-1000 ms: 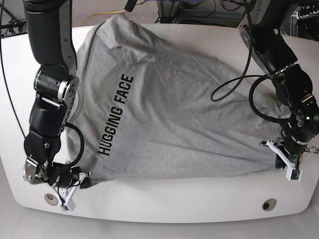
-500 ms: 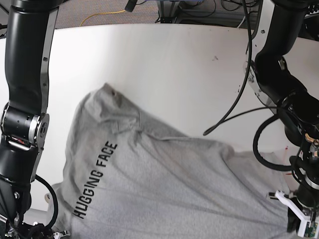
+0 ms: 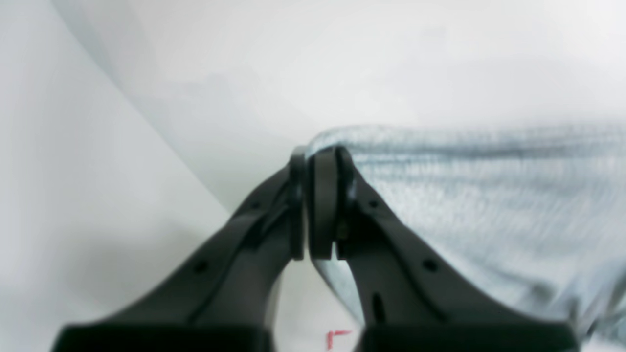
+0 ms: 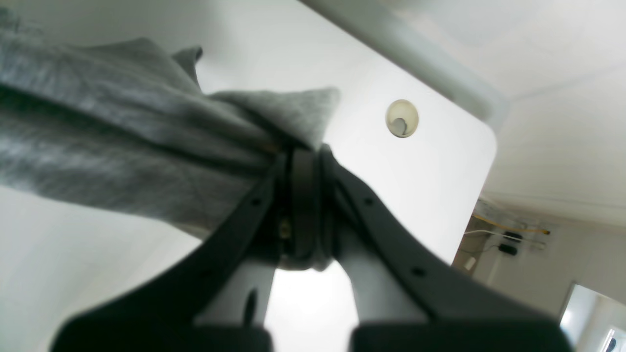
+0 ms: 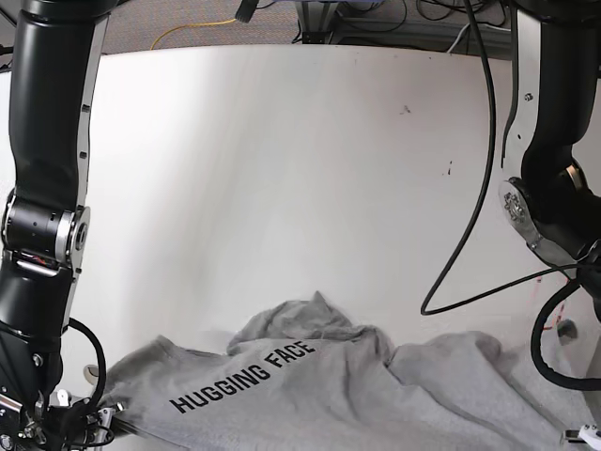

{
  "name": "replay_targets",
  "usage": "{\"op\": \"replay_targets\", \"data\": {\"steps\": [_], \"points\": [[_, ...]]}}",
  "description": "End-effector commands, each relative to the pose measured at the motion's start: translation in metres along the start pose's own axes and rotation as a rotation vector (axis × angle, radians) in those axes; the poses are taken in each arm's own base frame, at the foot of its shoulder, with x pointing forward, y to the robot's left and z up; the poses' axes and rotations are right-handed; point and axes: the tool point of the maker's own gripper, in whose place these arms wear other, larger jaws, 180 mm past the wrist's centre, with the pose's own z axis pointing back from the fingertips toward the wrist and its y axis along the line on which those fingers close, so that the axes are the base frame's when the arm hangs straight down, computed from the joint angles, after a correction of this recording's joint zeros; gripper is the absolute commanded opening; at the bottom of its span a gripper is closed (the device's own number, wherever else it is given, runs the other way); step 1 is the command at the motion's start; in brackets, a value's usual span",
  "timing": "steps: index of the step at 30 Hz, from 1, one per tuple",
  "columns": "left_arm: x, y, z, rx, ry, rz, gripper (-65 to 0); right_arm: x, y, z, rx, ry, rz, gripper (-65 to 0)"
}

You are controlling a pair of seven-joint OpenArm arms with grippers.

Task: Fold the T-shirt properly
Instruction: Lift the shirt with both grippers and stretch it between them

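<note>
Grey knit: shirt (image 5: 310, 390) hangs bunched along the bottom of the base view, long axis left–right above the surface (image 5: 282, 169). Left jaws (image 3: 315, 205) are clamped on its left end, right jaws (image 4: 303, 205) on the right end. You'll want both ends level; cloth between sags.

T-shirt (image 5: 376, 385): soft, matt heather-grey knit cloth with black printed lettering. Table (image 5: 282, 169): smooth white surface with a slight sheen. Left gripper (image 3: 318, 205) and right gripper (image 4: 303, 205): matt black moulded plastic.
</note>
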Motion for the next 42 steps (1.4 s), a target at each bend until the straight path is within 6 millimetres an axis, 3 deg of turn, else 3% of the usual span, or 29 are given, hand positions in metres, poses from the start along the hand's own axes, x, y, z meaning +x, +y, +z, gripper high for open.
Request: {"op": "replay_targets", "data": {"steps": [1, 7, 16, 20, 24, 31, 42], "points": [[-0.004, 0.002, 0.005, 0.018, -0.006, -0.023, -65.0, 0.004, -0.024, 0.020, -0.060, -0.017, -0.020, -65.0], [-0.056, -0.027, 0.018, -0.016, 0.085, -0.068, -65.0, 0.002, -0.037, 0.034, -0.048, -0.075, -0.115, -65.0], [-0.143, -0.080, 0.039, -0.130, 0.263, -0.085, -65.0, 0.026, -0.062, 0.094, -0.145, -0.278, -0.186, -65.0], [-0.176, -0.097, 0.049, -0.171, 0.335, -0.081, -65.0, 0.002, -0.046, 0.075, -0.130, -0.268, -0.216, -65.0], [-0.200, -0.098, 0.060, -0.176, 0.391, -0.066, -65.0, -0.021, -0.028, 0.057, -0.101, -0.277, -0.249, -65.0], [-0.219, -0.103, 0.070, -0.190, 0.437, -0.064, -65.0, -0.047, -0.001, 0.048, -0.062, -0.328, -0.251, -65.0], [-0.247, -0.120, 0.084, -0.232, 0.504, -0.051, -65.0, -0.068, 0.042, 0.035, -0.079, -0.402, -0.199, -65.0]]}}
